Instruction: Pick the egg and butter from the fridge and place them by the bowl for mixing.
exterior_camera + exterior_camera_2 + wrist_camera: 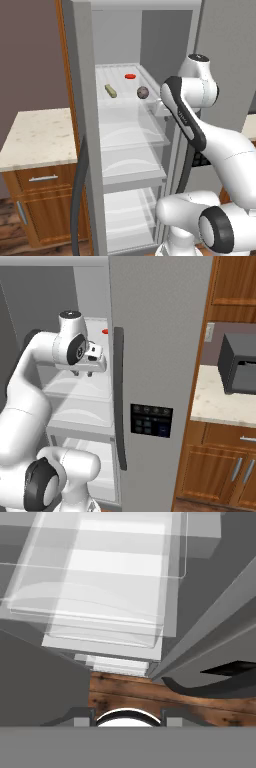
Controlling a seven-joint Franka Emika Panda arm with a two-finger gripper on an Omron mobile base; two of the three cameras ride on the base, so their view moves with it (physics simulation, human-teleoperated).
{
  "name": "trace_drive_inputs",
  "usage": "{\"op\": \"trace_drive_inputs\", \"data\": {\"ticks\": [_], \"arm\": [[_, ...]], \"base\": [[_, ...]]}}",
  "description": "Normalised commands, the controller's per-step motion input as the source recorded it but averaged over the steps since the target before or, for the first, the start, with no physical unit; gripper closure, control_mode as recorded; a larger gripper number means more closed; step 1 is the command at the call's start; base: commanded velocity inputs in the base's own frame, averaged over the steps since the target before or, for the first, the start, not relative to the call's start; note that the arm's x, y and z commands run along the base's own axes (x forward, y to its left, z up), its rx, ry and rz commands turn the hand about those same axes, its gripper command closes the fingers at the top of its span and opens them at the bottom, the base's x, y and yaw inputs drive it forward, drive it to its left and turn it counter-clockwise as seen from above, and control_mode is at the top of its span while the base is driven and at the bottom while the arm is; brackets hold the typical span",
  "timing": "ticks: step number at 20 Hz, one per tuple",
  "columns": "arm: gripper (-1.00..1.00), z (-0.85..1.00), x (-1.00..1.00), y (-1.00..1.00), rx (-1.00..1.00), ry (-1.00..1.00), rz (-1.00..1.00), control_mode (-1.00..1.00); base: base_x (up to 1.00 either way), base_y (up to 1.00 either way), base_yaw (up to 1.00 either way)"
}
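Observation:
The fridge (84, 105) stands open with white glassy shelves. On its top shelf (120, 82) lie the olive-yellow butter (110, 90) at the left and the mottled egg (143, 92) at the right. My gripper (82, 374) hangs at the right front edge of that shelf, a little lower than the egg and to its right, pointing down. In the hand view the gripper (127, 717) looks down past the lower shelves (100, 607) to the floor; its tips stand apart with nothing between them, so it is open. The bowl is out of view.
A flat red piece (130, 76) lies at the back of the top shelf. The shut fridge door (150, 331) with its dark handle (119, 401) is close on my right. A beige counter (35, 135) lies left, a dark microwave (240, 363) right.

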Motion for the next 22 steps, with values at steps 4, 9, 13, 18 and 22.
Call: {"op": "trace_drive_inputs", "data": {"ticks": [4, 9, 13, 18, 22], "arm": [[-1.0, 0.0, 0.0, 0.45, 0.0, 0.0, 0.0, -1.0], [-1.0, 0.34, 0.0, 0.62, -0.01, -0.03, 0.0, -1.0], [-1.0, 0.58, 0.1, 0.12, 0.0, -0.19, 0.01, -1.0], [-1.0, 0.36, 0.36, -0.02, 0.01, -0.14, 0.0, -1.0], [-1.0, 0.01, 0.42, -0.09, 0.0, -0.01, 0.01, -1.0]], "base": [[0.0, 0.0, 0.0], [0.0, 0.0, 0.0], [0.0, 0.0, 0.0], [0.0, 0.0, 0.0], [0.0, 0.0, 0.0]]}}
